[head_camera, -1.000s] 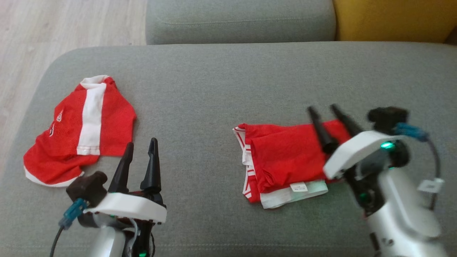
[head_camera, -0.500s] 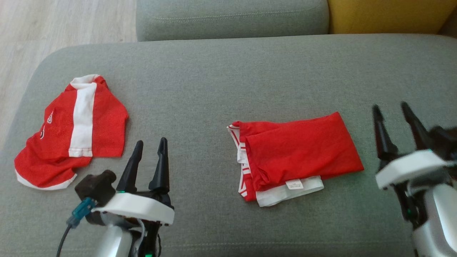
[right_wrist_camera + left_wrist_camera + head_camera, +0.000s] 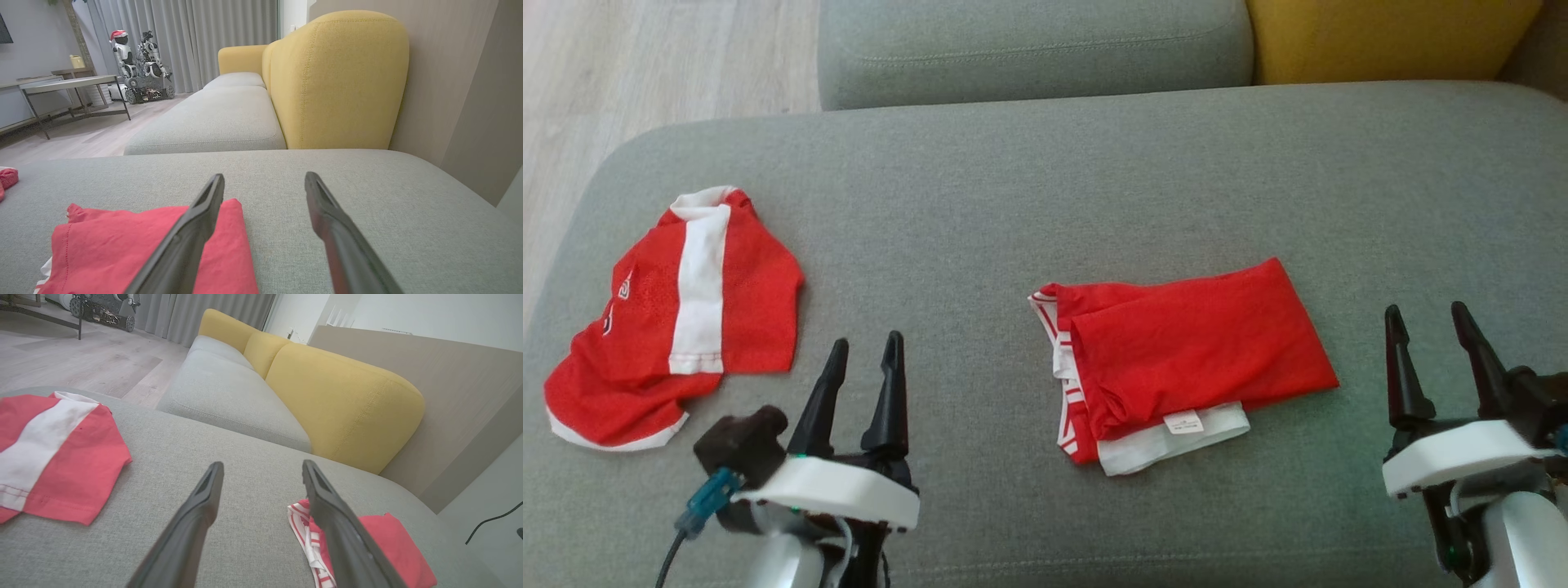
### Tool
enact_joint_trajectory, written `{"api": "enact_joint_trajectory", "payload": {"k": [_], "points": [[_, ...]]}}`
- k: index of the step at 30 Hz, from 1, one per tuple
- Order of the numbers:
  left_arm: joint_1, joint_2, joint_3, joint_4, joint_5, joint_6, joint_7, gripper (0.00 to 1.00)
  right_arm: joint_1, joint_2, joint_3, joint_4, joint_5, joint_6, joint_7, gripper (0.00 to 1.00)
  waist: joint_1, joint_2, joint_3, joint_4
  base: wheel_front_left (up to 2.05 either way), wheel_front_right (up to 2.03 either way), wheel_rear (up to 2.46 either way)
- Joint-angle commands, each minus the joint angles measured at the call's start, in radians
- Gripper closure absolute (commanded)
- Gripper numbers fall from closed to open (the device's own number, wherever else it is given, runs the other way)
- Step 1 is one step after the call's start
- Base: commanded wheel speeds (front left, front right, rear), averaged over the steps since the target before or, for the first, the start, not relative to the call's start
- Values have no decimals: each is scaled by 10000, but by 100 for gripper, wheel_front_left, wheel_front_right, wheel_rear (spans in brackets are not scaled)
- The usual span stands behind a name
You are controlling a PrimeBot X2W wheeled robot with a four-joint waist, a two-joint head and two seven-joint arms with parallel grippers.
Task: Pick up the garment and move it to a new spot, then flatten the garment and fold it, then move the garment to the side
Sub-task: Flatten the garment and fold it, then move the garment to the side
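Head view: folded garment (image 3: 1192, 359) centre frame; left tool (image 3: 867, 340), right tool (image 3: 1426, 309) apart, empty. I judge only side move remaining.

The folded red cloth garment (image 3: 1201, 351) is plain bright red, with a white band and a small white label along its near edge and red-and-white striping down its left edge. To the left, the crumpled red mesh jersey (image 3: 743, 294) has one broad white stripe, white hem trim and white lettering. The flecked grey fabric sofa seat (image 3: 1013, 188) is one even tone. At the far side are a mustard-yellow sofa cushion (image 3: 1388, 37) and a pale wood-grain floor (image 3: 645, 65). The left hand (image 3: 867, 339) and right hand (image 3: 1426, 309) have black fingers on white housings.
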Motion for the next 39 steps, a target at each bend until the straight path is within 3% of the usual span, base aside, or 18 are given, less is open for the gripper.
{"api": "enact_joint_trajectory", "payload": {"k": [1, 17, 39], "points": [[-296, 37, 373, -373, 95, 27, -122, 0, -234, -49, 147, -319, -65, 67, -148, 0, 0, 0, -4, -12, 0, 0, 0], [-418, 37, 311, -572, 117, 18, -122, 0, -519, 35, 166, -172, -75, 67, 16, 0, 0, 0, 470, 76, 0, 0, 0], [-1333, 37, 128, -515, 247, -88, -122, 0, -3027, -184, 977, 3540, 646, 67, 1292, 0, 0, 0, 2109, 768, 0, 0, 0]]}}
